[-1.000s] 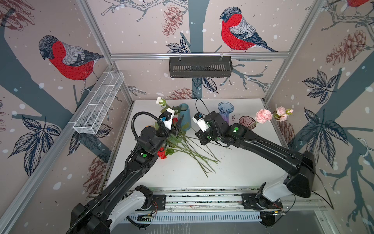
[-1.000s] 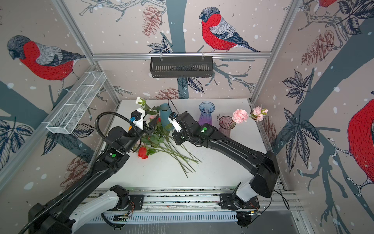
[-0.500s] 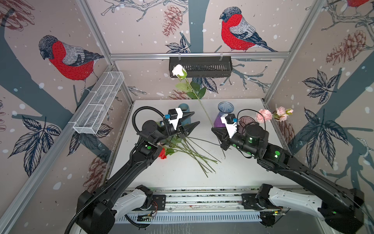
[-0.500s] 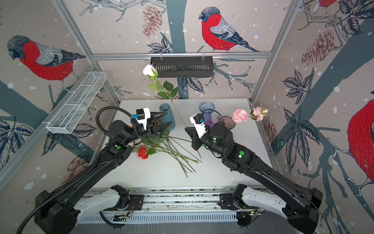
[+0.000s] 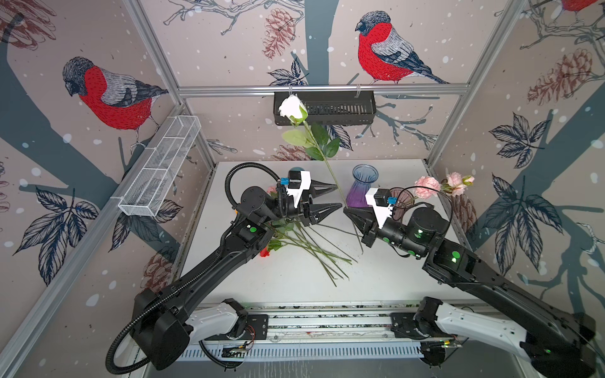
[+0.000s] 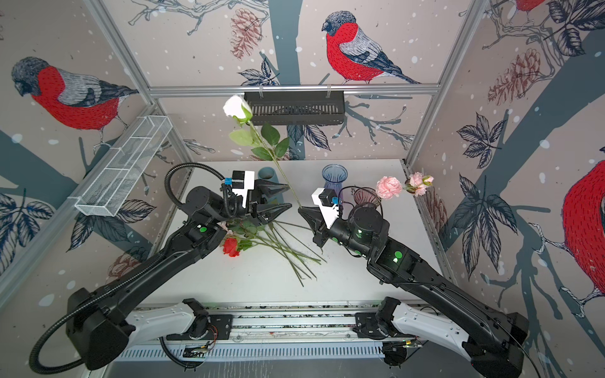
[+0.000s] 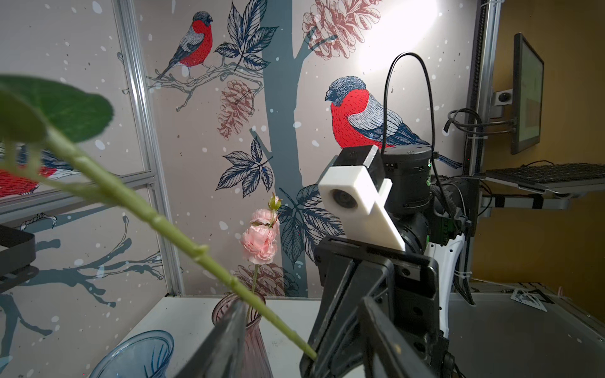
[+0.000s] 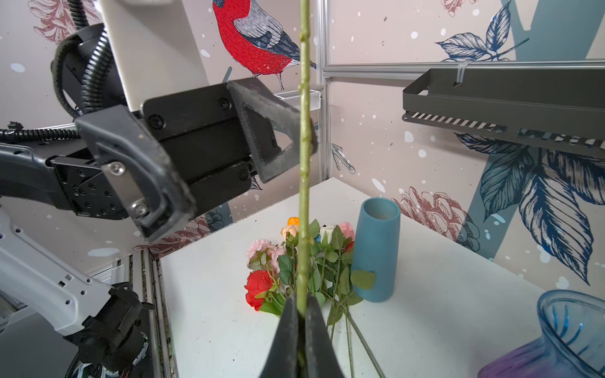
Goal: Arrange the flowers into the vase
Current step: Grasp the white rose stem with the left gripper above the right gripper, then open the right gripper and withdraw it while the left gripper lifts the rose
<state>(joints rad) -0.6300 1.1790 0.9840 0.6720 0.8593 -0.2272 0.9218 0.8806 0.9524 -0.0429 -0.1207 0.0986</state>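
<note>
White rose aloft, tilted; right gripper pinching stem low. Left gripper spread, just beside stem. Risk: top-heavy stem swivels in pinch or snags left gripper, missing blue-purple vase.

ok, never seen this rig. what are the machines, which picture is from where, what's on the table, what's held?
Two black robot arms sit on a rail before a white table, each ending in a two-finger gripper. Two pictures look down from one overhead stereo camera; two come from wrist cameras. On the table: a pile of loose artificial flowers, a matte teal cylinder vase, a blue-to-purple glass vase and a smoky pink glass vase holding pink carnations. The right gripper is shut on the stem of a white long-stemmed rose, its head high above the table. The left gripper is open beside that stem, holding nothing.
</note>
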